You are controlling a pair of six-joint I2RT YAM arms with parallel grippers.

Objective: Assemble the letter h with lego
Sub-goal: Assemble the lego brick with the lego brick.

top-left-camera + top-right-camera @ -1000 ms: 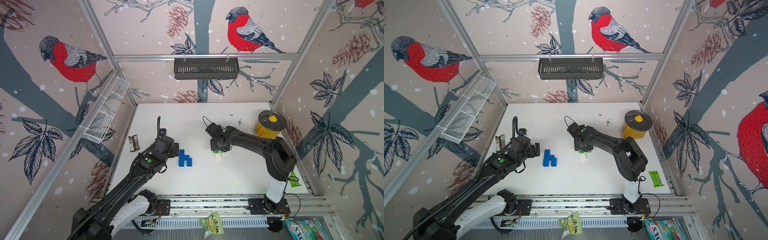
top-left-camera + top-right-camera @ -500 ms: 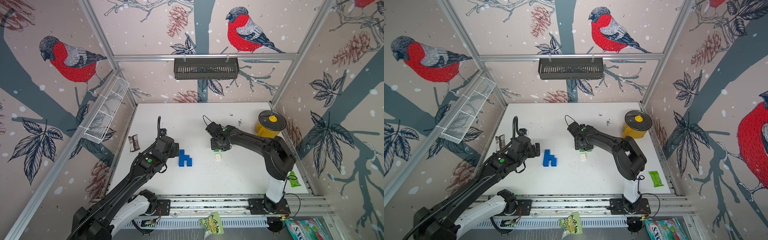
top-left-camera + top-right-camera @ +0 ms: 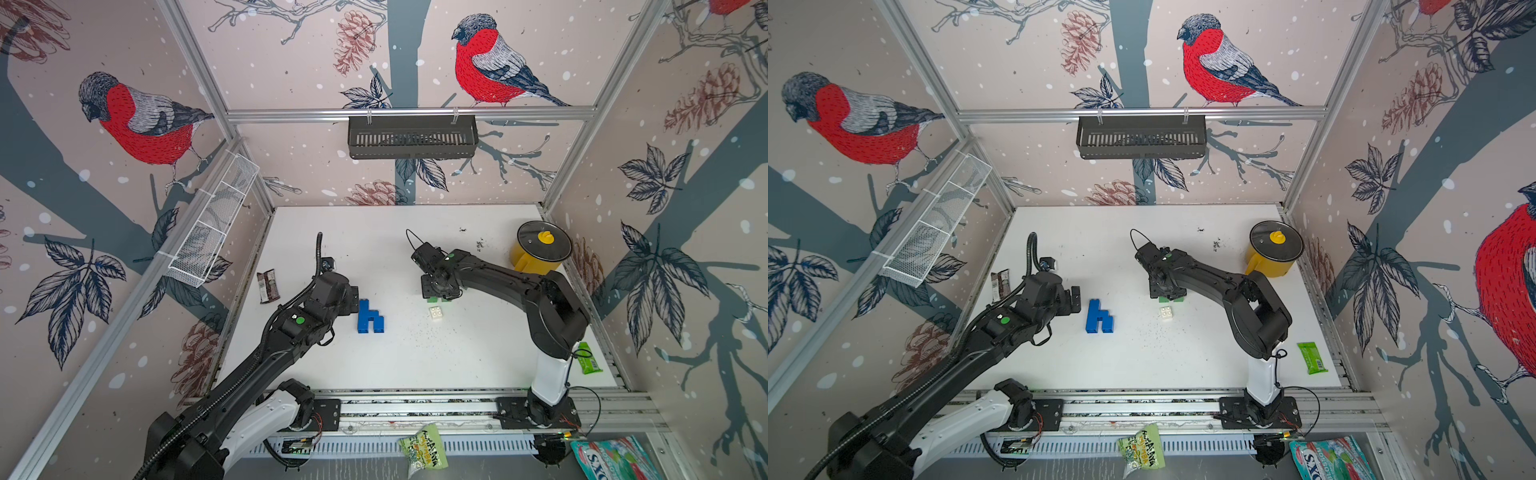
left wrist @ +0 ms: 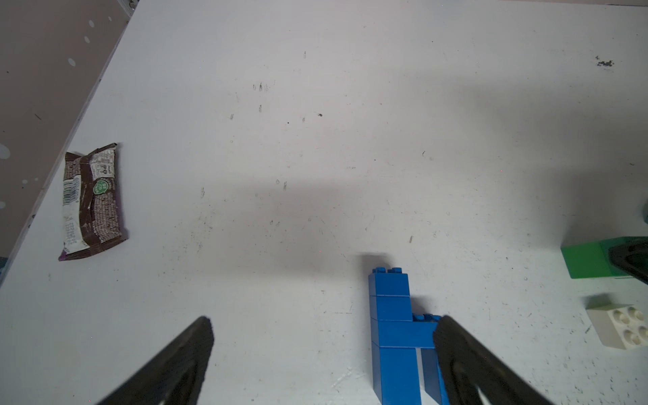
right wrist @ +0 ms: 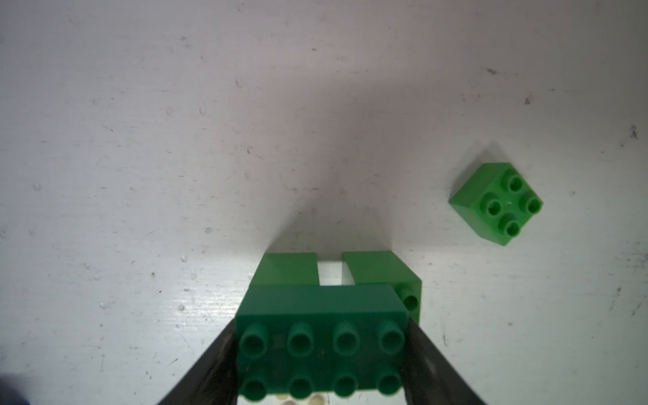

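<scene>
Over the desk (image 3: pixel 415 357), a long green brick (image 5: pixel 319 305) is clamped in the right pincer (image 5: pixel 321 336), the left pincer (image 4: pixel 322 326) held wide apart beside the blue h (image 4: pixel 392 329).

We see wallpaper walls (image 3: pixel 291 50) printed with red-breasted birds, pinecones and grey branches, braced by an aluminium frame (image 3: pixel 291 113). A black slotted basket (image 3: pixel 411 137) hangs from it at upper centre; a white wire basket (image 3: pixel 210 224) slants along the left of the frame. Below lies a scuffed white tabletop (image 3: pixel 457 353), evenly lit.
</scene>
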